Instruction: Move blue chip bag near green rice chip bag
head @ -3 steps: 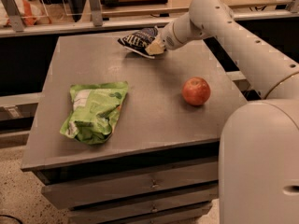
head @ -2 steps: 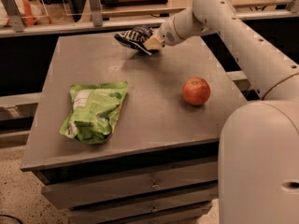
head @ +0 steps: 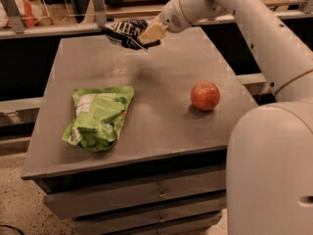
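The blue chip bag (head: 125, 32), small and dark navy with white lettering, hangs in the air above the far part of the table. My gripper (head: 148, 35) is shut on its right end and holds it clear of the tabletop. The green rice chip bag (head: 98, 116), larger and light green with white patches, lies flat on the table's front left. The blue bag is well behind and a little to the right of the green bag, apart from it.
A red apple (head: 205, 95) sits on the right of the grey table (head: 156, 131). My white arm reaches in from the right, and my base fills the lower right corner. Drawers are under the table's front edge. Shelving stands behind the table.
My gripper has lifted the blue chip bag off the far tabletop and carried it leftward and up. The green bag and the apple have not moved.
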Robot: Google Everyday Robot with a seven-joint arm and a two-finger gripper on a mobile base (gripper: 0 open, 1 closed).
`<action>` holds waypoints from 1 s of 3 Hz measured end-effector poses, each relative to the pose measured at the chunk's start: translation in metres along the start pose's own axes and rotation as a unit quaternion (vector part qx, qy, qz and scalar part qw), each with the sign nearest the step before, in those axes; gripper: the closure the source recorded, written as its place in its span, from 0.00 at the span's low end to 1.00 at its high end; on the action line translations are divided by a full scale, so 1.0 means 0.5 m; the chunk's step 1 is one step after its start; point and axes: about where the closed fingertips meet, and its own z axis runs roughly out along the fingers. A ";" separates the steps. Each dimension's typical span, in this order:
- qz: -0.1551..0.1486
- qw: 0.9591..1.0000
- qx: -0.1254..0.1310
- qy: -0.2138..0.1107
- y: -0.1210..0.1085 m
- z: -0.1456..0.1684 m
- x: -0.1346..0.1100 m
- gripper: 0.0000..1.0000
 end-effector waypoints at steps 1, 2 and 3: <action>-0.013 0.999 -0.029 0.014 0.067 -0.019 -0.032 1.00; -0.055 0.996 -0.048 0.042 0.141 -0.012 -0.034 1.00; -0.086 0.992 -0.053 0.072 0.212 0.002 -0.017 1.00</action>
